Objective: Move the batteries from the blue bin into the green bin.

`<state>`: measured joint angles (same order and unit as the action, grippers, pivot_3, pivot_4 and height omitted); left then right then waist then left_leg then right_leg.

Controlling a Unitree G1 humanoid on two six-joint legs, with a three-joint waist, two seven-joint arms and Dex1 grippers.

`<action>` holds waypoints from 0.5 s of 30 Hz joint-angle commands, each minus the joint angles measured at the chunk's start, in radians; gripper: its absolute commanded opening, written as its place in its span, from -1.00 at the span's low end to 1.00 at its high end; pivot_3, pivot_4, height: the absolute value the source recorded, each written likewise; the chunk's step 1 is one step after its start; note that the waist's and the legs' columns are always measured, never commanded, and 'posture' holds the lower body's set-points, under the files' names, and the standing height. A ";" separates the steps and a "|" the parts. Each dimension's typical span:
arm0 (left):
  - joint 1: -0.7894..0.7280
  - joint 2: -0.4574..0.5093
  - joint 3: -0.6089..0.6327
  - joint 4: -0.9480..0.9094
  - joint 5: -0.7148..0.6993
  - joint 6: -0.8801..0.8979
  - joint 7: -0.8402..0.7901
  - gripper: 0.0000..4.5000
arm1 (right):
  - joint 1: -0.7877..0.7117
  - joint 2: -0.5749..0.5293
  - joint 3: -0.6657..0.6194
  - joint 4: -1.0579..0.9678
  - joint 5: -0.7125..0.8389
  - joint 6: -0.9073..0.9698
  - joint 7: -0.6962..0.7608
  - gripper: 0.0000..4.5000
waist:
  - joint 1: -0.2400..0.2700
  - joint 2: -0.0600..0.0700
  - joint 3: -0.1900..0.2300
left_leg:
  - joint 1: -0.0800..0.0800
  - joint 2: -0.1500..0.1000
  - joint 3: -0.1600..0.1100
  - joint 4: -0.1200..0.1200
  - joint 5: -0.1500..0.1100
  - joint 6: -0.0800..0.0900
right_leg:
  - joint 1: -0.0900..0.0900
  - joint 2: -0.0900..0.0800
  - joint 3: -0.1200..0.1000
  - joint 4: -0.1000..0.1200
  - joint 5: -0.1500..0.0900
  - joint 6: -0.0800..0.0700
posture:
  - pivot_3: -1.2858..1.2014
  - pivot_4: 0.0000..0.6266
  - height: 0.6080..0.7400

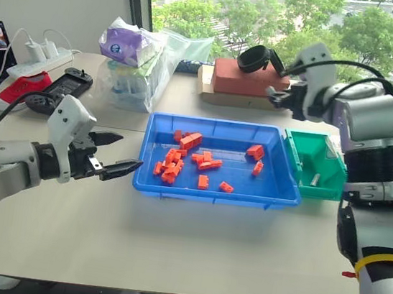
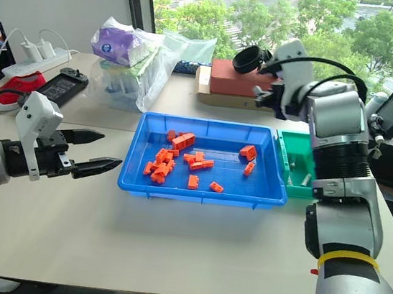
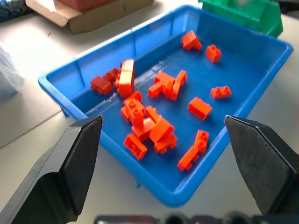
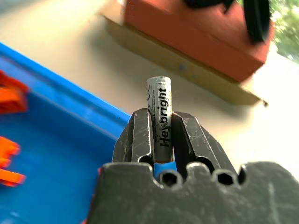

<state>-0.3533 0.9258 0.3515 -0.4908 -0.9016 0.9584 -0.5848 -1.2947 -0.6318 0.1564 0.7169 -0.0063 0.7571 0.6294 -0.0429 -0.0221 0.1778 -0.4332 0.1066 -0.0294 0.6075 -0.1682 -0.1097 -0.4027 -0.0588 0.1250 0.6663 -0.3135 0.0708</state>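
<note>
Bright daylight, soft shadows

Light comes in through the large window (image 1: 285, 21) behind the pale tabletop (image 1: 170, 238), leaving only faint shadows; the right wrist view looks soft, perhaps motion-blurred, beyond the sharp silver cylindrical battery (image 4: 159, 119).

Battery (image 4: 159, 119) base visible between fingers (image 4: 138, 140)

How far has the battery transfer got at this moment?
Done: some batteries already lie in the green bin. In hand: the right claw grips another battery, raised behind the bins. Left: dropping it in; the blue bin shows just orange bricks.
</note>
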 commanded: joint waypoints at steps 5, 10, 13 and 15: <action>-0.010 0.005 -0.003 -0.002 0.023 -0.026 -0.011 1.00 | 0.034 0.011 -0.006 0.192 -0.066 -0.138 -0.027 -0.88 | -0.034 0.000 0.000 | 0.000 0.000 0.001 0.000 0.001 -0.002 | -0.001 0.000 0.001 0.000 0.000 0.000 | 0.03 -0.52 1.00; 0.004 0.015 0.001 -0.011 0.029 -0.025 -0.018 1.00 | 0.042 0.003 -0.001 0.250 -0.093 -0.154 -0.040 -0.88 | -0.028 0.001 0.000 | 0.000 0.000 0.000 0.000 0.002 -0.003 | 0.000 0.000 0.001 0.001 0.000 0.000 | 0.03 -0.52 1.00; 0.013 0.018 0.007 -0.012 0.034 -0.025 -0.023 1.00 | 0.042 -0.010 0.000 0.266 -0.115 -0.164 -0.052 -0.42 | -0.027 0.001 0.000 | 0.000 0.000 0.000 0.000 0.003 -0.002 | 0.000 0.000 0.000 0.001 0.000 0.000 | 0.03 -0.52 1.00; 0.017 0.018 0.012 -0.012 0.034 -0.025 -0.025 1.00 | 0.030 -0.015 -0.007 0.261 -0.117 -0.164 -0.045 -0.17 | -0.027 0.001 0.000 | 0.000 0.000 0.000 0.000 0.003 -0.002 | 0.000 0.000 0.000 0.001 0.000 0.000 | 0.03 -0.52 1.00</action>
<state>-0.3349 0.9295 0.3323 -0.4766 -0.8741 0.9567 -0.6021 -1.2384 -0.6215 0.1662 0.9969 -0.1138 0.6132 0.5875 -0.0696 -0.0215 0.1781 -0.4333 0.1064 -0.0291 0.6079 -0.1654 -0.1113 -0.4026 -0.0590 0.1254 0.6672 -0.3135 0.0708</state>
